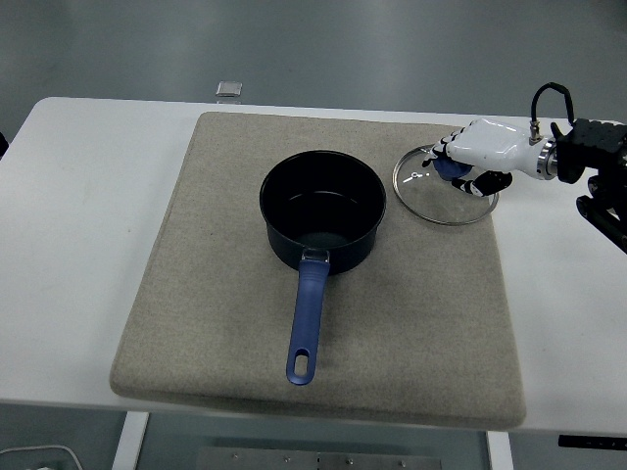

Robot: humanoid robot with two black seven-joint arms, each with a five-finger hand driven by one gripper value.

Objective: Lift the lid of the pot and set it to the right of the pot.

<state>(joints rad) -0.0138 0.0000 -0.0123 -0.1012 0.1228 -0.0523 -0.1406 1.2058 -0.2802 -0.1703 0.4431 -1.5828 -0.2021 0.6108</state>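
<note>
One hand in play, the right hand [468,164], fingers curled round the blue knob of the glass lid [431,196], which sits on the mat [216,294] right of the open pot [323,211], presumably so it clears the rim

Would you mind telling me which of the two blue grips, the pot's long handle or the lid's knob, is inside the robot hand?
The lid's knob: the right robot hand curls around it, while the pot's long handle lies untouched.

White-shelled right hand [480,152], dark-jointed fingers [443,149], black forearm, looped black cable [545,96]
</note>
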